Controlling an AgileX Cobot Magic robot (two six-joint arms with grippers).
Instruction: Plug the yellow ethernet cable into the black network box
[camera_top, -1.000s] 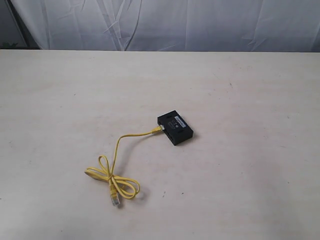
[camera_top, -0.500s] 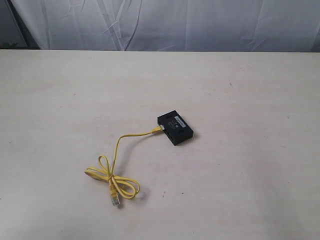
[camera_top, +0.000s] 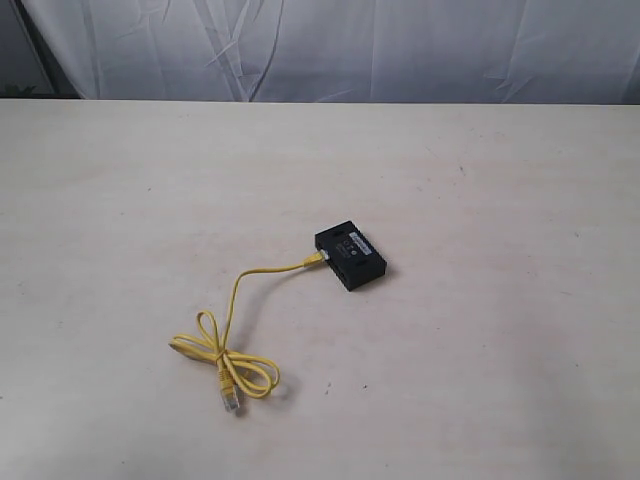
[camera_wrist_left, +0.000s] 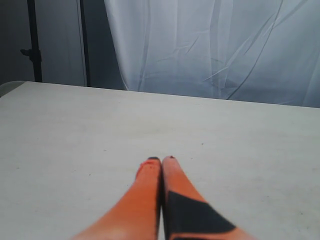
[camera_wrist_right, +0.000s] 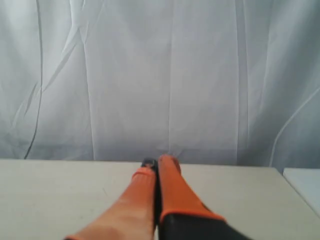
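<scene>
The black network box (camera_top: 350, 258) lies flat near the middle of the table in the exterior view. The yellow ethernet cable (camera_top: 236, 296) runs from the box's left side, where one plug (camera_top: 314, 259) sits at the box, down to a knotted loop (camera_top: 225, 358) and a free clear plug (camera_top: 231, 400). Neither arm shows in the exterior view. My left gripper (camera_wrist_left: 161, 160) is shut with its orange fingers pressed together over bare table. My right gripper (camera_wrist_right: 157, 161) is shut too, holding nothing. Neither wrist view shows the box or cable.
A pale table (camera_top: 500, 360) carries everything, backed by a white wrinkled curtain (camera_top: 400, 45). In the left wrist view a dark stand (camera_wrist_left: 33, 45) is at the curtain's edge. In the right wrist view a table corner (camera_wrist_right: 280, 172) ends beside a white surface (camera_wrist_right: 305, 182).
</scene>
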